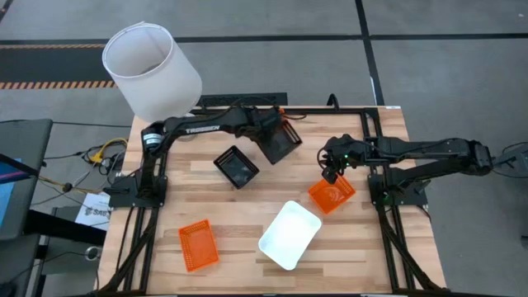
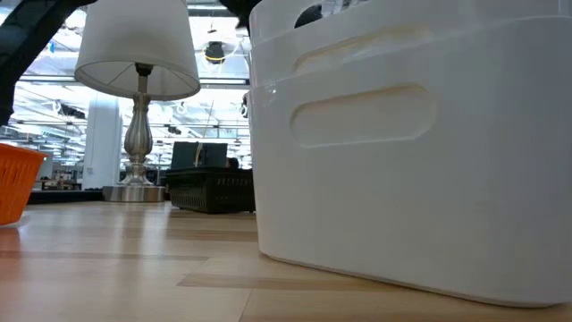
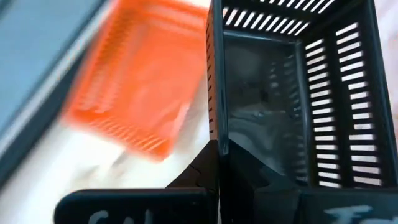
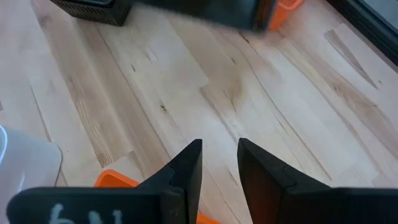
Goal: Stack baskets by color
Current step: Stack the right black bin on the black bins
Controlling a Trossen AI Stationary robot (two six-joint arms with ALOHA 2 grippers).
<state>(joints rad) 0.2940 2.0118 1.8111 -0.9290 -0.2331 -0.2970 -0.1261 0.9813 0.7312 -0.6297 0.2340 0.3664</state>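
My left gripper point(image 1: 268, 128) is shut on a black basket point(image 1: 280, 146), held up over the far middle of the table. Below it lies an orange basket point(image 3: 140, 81), whose edge point(image 1: 290, 117) peeks out near the table's far edge. A second black basket point(image 1: 237, 167) rests flat on the wood. My right gripper point(image 1: 330, 172) hangs open above another orange basket point(image 1: 332, 195) at the right. A white basket point(image 1: 289, 235) and one more orange basket point(image 1: 198, 245) lie near the front. My left gripper pinches one side wall point(image 3: 216, 134) of the black basket at its rim, with one finger inside the basket and one outside. The fingers slant down onto it from the table's left. The basket hangs tilted, clear of the table.
A lamp with a large white shade point(image 1: 153, 70) stands at the table's far left corner. Bare wood lies between the resting black basket and the white one. In the low view the white basket point(image 2: 411, 152) fills the near right.
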